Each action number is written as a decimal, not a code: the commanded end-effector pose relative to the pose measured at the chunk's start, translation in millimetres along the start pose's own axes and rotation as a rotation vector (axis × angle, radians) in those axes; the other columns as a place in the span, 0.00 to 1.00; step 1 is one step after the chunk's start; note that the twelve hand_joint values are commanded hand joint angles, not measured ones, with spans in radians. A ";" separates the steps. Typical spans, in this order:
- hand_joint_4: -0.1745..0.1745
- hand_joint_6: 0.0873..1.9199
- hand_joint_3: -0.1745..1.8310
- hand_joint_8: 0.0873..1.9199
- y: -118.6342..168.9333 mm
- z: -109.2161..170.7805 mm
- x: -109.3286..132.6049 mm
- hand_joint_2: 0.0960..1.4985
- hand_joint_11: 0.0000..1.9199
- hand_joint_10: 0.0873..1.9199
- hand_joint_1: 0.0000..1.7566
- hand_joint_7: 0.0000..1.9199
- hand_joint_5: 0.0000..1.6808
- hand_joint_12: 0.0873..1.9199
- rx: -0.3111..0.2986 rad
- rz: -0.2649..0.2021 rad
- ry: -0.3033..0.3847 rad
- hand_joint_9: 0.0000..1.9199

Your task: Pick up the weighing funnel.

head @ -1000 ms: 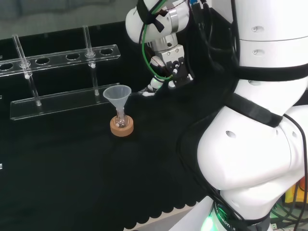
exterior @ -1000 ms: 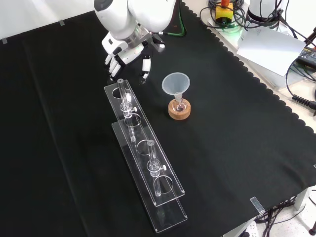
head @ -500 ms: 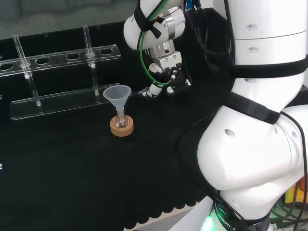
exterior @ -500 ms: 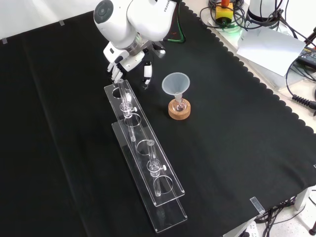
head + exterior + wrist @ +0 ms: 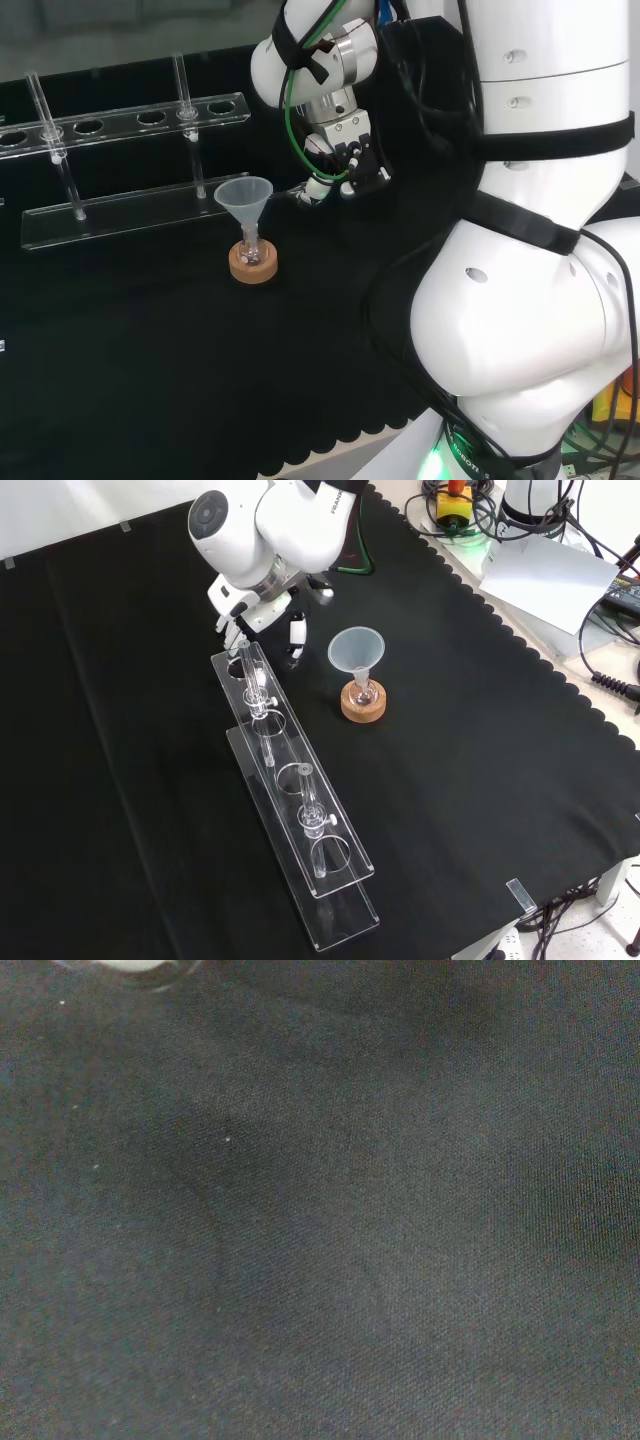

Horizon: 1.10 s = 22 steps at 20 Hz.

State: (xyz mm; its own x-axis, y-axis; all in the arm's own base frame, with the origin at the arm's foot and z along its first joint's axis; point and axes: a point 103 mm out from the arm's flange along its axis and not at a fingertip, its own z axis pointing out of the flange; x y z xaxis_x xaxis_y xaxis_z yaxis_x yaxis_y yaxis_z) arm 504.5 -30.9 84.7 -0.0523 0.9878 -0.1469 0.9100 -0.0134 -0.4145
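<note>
My hand (image 5: 258,610) hangs low over black cloth (image 5: 480,780), by the tube rack's (image 5: 290,800) end, near the funnel (image 5: 357,652); fingers relaxed, spread, gripping nothing I can make out.

Black cloth bench (image 5: 480,780): clear tube rack (image 5: 280,750), cork ring (image 5: 362,706).

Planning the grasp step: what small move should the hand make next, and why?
Probably lower slightly toward the cloth: the hand hangs open, fingers down, by the rack end near the funnel, holding nothing I can see.

Head camera behind arm (image 5: 540,330), front overhead, wrist near cloth (image 5: 320,1260).
</note>
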 end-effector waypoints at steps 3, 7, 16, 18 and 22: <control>0.28 0.00 0.33 0.33 7.2 1.9 2.5 0.42 0.23 0.26 0.44 0.26 0.35 0.67 0.001 0.009 -0.019 0.37; 0.29 0.00 0.33 0.33 6.6 2.7 -1.0 0.42 0.23 0.26 0.44 0.26 0.37 0.67 0.002 0.004 -0.016 0.37; 0.32 0.01 0.34 0.33 10.0 7.6 -1.6 0.42 0.23 0.26 0.45 0.26 0.41 0.67 0.005 -0.007 -0.026 0.38; 0.32 0.01 0.34 0.33 10.4 7.4 -0.4 0.42 0.23 0.26 0.45 0.26 0.41 0.67 0.003 -0.007 -0.026 0.38; 0.32 0.02 0.34 0.33 11.3 6.1 6.4 0.42 0.23 0.26 0.45 0.26 0.42 0.67 -0.001 -0.009 -0.032 0.38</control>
State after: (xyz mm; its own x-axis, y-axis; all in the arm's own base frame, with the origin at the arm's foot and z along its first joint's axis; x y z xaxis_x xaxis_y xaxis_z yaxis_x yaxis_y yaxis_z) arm 511.4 -29.2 74.0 -0.0699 0.9825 -0.1728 0.9087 -0.0088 -0.4174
